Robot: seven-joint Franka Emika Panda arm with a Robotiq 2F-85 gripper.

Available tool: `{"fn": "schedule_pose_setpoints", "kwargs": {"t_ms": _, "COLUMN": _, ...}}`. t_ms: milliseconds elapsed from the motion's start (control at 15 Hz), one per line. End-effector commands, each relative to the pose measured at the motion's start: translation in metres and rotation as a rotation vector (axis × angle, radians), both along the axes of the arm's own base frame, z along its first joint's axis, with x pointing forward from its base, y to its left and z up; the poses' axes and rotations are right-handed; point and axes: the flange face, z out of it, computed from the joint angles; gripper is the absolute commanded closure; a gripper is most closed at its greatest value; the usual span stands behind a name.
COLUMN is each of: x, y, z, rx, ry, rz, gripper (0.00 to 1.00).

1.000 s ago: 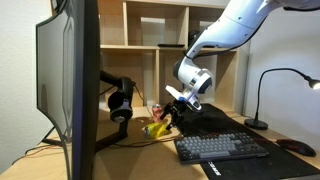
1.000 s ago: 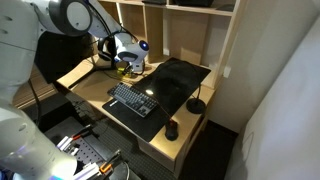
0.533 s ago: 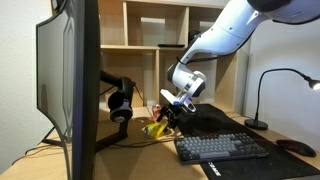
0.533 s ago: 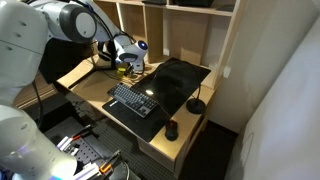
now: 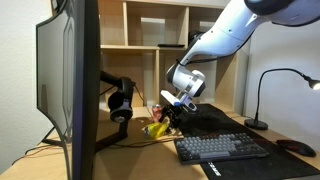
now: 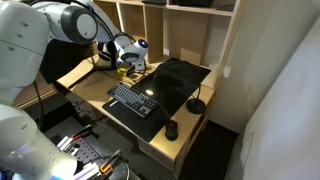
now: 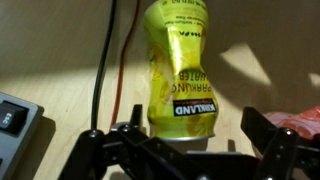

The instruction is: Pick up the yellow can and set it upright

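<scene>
Lying on its side on the worktop [image 7: 265, 75], label up: the yellow can [image 7: 180, 70]. Spread wide to either side of its near end, gripping nothing: the fingers [image 7: 100, 150]. Just beside the can, a black cable [image 7: 103, 60]. Near the right finger, something red [image 7: 300, 122], possibly another can.

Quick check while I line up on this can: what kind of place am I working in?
Probably an office or lab workstation: a desk with a big monitor, a keyboard and a desk lamp, with open wooden shelves behind.
</scene>
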Motion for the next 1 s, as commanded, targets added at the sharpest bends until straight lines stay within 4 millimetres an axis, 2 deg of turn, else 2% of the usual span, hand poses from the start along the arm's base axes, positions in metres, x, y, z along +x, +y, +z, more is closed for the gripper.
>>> {"fn": "schedule_pose_setpoints", "kwargs": {"t_ms": 0, "x": -0.0013, "y": 0.0002, "z": -0.0019, "rx": 0.001, "ry": 0.006, "rz": 0.001, "gripper": 0.0}}
{"fn": "schedule_pose_setpoints", "kwargs": {"t_ms": 200, "x": -0.003, "y": -0.0016, "z": -0.0053, "rx": -0.013, "ry": 0.01, "rz": 0.013, "gripper": 0.0}}
{"fn": "schedule_pose_setpoints", "kwargs": {"t_ms": 267, "x": -0.0032, "y": -0.0023, "z": -0.0062, "rx": -0.016, "ry": 0.009, "rz": 0.009, "gripper": 0.25}}
{"fn": "schedule_pose_setpoints", "kwargs": {"t_ms": 333, "x": -0.0034, "y": -0.0029, "z": -0.007, "rx": -0.021, "ry": 0.01, "rz": 0.008, "gripper": 0.26}}
{"fn": "schedule_pose_setpoints", "kwargs": {"t_ms": 667, "x": -0.0055, "y": -0.0049, "z": -0.0084, "rx": -0.034, "ry": 0.015, "rz": 0.018, "gripper": 0.59}}
{"fn": "schedule_pose_setpoints", "kwargs": {"t_ms": 933, "x": -0.0055, "y": -0.0079, "z": -0.0055, "rx": -0.047, "ry": 0.012, "rz": 0.024, "gripper": 0.59}}
